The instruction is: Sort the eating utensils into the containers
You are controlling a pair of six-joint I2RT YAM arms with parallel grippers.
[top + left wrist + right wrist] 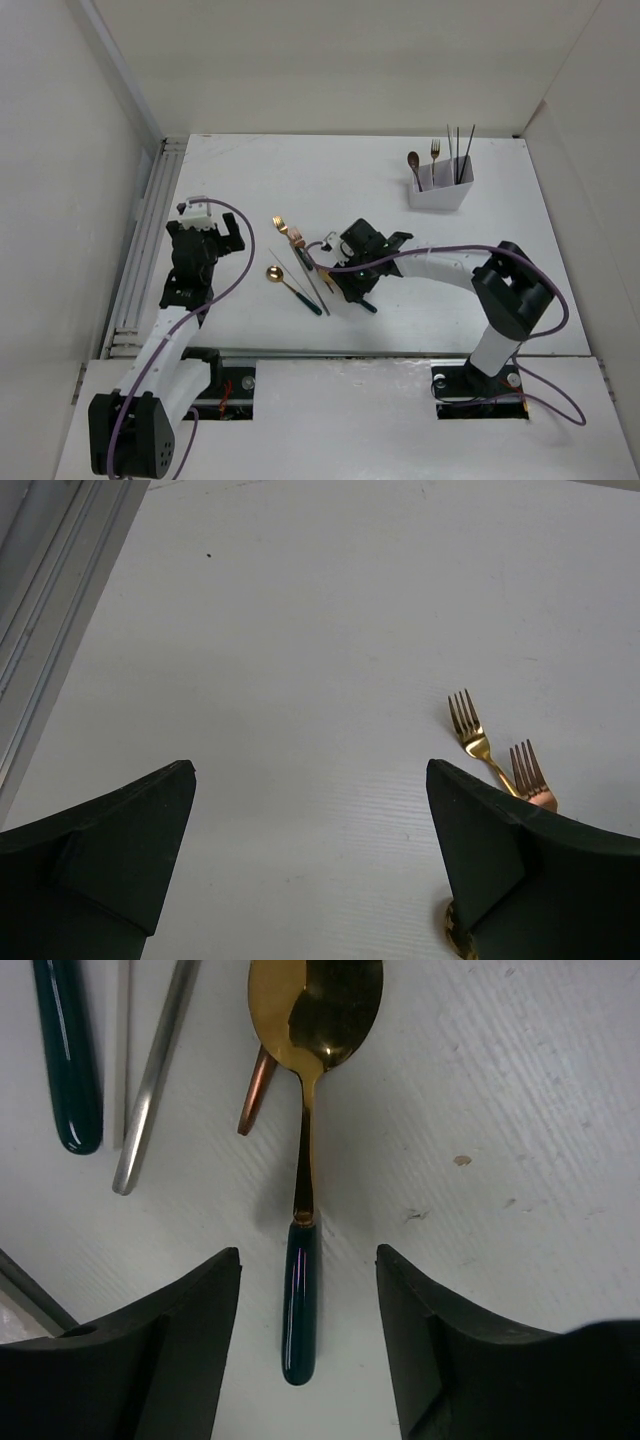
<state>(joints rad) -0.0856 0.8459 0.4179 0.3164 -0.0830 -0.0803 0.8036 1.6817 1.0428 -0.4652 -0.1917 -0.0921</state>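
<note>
pale walls (60, 150) box in a white ribbed table (250, 170). left of frame: left gripper (212, 232) over bare surface, jaws wide apart. centre: two loose forks (283, 228); spoon (305, 1160) handle lies between right gripper (308, 1252) jaws, which are apart and not touching it. upper right: white bin (440, 192) with upright utensils (450, 150).

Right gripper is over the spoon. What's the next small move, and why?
Probably lower the right gripper a touch and close it on the spoon. Its jaws stand open on either side of the dark green handle, not touching it. The handle lies flat on the table, roughly centred in the gap, so a short descent and squeeze should catch it.
</note>
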